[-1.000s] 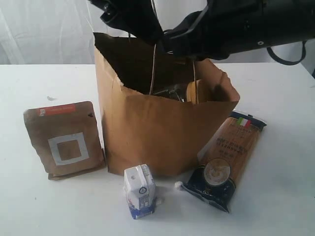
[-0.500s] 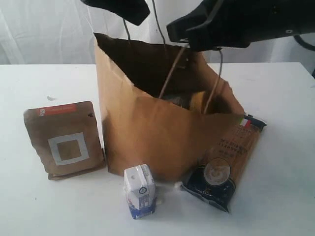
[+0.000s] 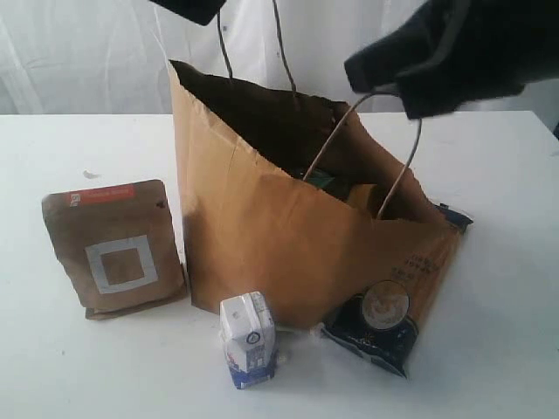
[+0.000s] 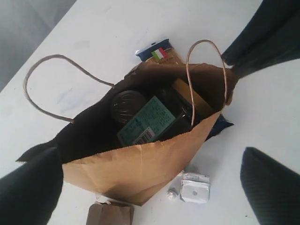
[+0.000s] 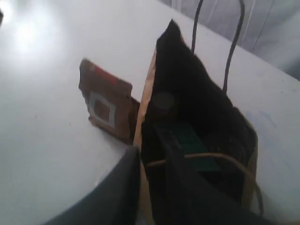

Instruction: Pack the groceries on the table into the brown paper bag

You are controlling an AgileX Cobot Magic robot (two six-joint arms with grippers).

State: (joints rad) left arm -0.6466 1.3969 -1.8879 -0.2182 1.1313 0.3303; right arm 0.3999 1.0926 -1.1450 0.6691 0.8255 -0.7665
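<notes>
Bag [image 3: 262,244], brown paper, standing on desk [image 3: 498,349], mouth open directly below left fingers [image 4: 28,192], which are spread wide and empty. Inside: dark metal-lidded jar [image 4: 127,105]. One handle [image 3: 403,166] runs up to right fingers [image 5: 117,197]; gripping or not, cannot tell. Outside bag, on desk: pouch [image 3: 113,249] on left fingers' side, carton [image 3: 248,340] between, spaghetti [image 3: 384,319] against bag under right fingers.

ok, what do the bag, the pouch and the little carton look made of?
Brown paper bag: matte kraft paper, with creased, slumping walls. Brown pouch: looks like matte kraft paper too, possibly lined; wrinkled face, printed white square. Small carton: probably coated paperboard, with a gable top, a slight sheen and white-blue print.
</notes>
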